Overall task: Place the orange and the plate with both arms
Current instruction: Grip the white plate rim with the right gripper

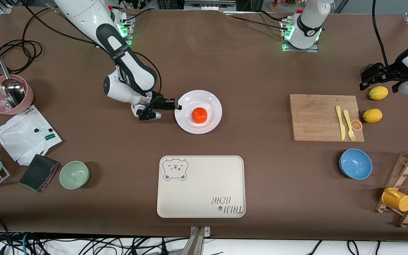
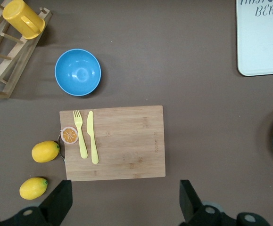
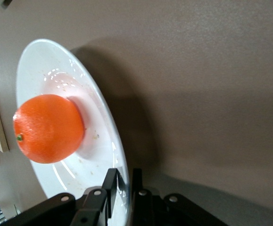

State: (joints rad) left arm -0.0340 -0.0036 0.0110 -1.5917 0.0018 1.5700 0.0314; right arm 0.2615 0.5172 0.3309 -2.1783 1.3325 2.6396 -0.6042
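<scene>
Right gripper (image 1: 177, 107) pinches one plate (image 1: 214, 105) (one orange (image 1: 199, 115) aboard).

Table (image 1: 246, 71): flat brown. Plate (image 1: 211, 102): plain white, just beside the black right claw (image 1: 176, 107). Orange (image 1: 199, 115): bright orange-red (skin finely pitted). Tray (image 1: 200, 187): beige, grey bear print and lettering. Cutting board (image 1: 317, 117): pale wood grain, under the black left claw (image 2: 124, 200). Fork (image 1: 349, 124) and knife (image 1: 339, 122): yellow. Two lemons (image 1: 372, 115): yellow. Bowl (image 1: 355, 163): blue.
</scene>
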